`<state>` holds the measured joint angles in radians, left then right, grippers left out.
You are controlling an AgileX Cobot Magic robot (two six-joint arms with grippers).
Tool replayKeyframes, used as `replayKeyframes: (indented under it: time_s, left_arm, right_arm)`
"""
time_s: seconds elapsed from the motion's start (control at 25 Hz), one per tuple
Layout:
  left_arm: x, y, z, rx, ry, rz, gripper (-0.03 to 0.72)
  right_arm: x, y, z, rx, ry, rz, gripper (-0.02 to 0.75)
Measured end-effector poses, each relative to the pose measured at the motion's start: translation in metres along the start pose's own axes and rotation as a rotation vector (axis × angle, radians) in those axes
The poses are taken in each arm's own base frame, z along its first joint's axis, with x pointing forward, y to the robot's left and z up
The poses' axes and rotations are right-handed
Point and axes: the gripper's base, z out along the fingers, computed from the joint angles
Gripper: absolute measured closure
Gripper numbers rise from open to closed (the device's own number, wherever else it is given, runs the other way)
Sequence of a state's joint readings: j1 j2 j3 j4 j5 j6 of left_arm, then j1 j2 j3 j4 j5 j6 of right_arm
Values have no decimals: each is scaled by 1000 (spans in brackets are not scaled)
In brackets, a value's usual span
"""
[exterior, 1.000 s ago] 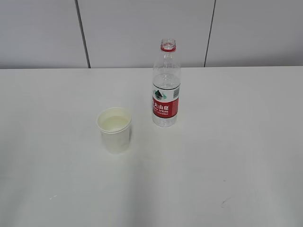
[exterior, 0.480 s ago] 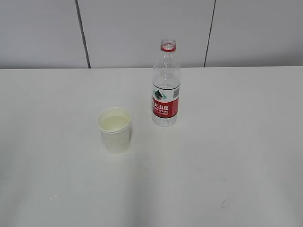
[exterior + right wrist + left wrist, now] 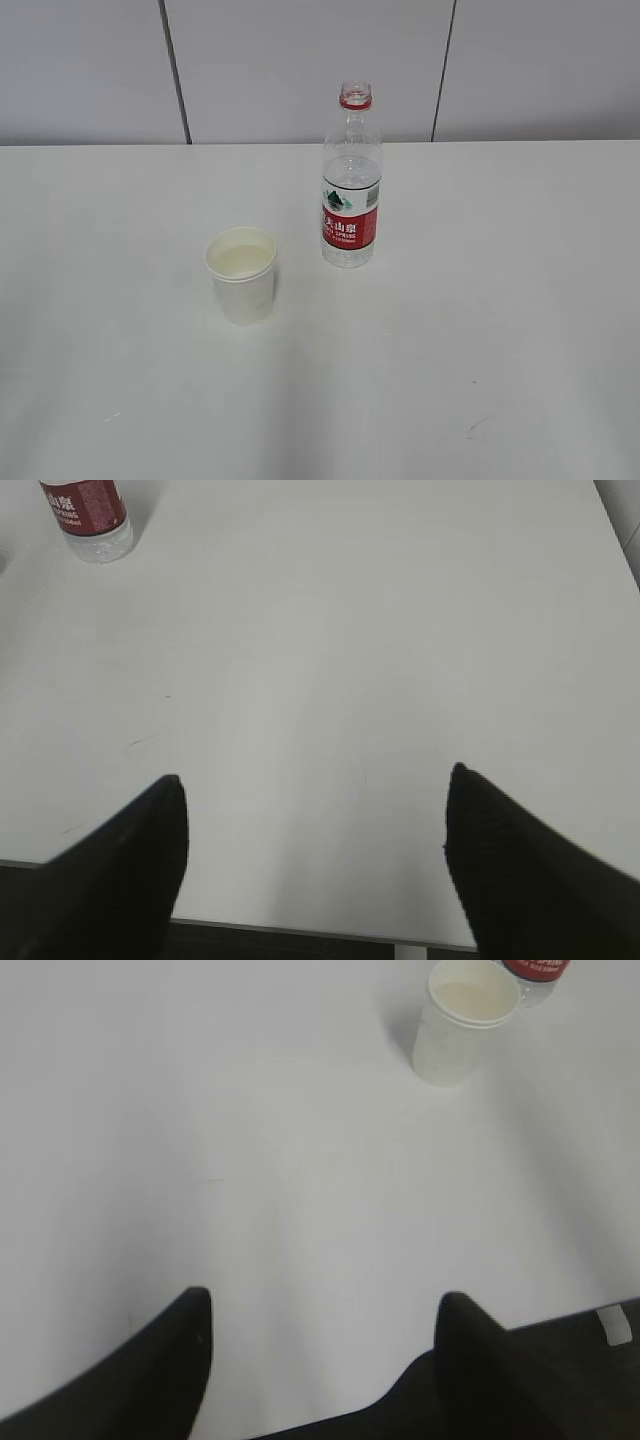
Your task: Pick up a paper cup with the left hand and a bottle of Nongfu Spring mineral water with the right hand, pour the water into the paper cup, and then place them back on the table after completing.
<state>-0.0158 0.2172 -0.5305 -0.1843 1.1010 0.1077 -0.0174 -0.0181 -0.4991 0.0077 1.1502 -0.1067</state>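
Table (image 3: 520, 300): plain white, a few faint dark scuffs. Cup (image 3: 242, 275): white, pale cream inside. Bottle (image 3: 351, 180): clear, red neck ring, label red with white characters below a white band bearing a green emblem. Wall (image 3: 300, 60): light grey panels, dark seams. Gripper fingers (image 3: 170, 1360): black.

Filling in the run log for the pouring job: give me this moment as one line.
paper cup: upright on table, holds liquid | bottle: upright, uncapped, beside cup | left end effector: open, empty | right end effector: open, empty
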Motion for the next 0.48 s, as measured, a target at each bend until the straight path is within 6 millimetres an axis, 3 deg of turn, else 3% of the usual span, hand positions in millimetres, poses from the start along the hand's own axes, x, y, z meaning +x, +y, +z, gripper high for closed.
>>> replayKeyframes:
  time_s: [0.48]
  left_arm:
    - [0, 0, 0, 0, 0, 0, 251]
  right_arm:
    - [0, 0, 0, 0, 0, 0, 149]
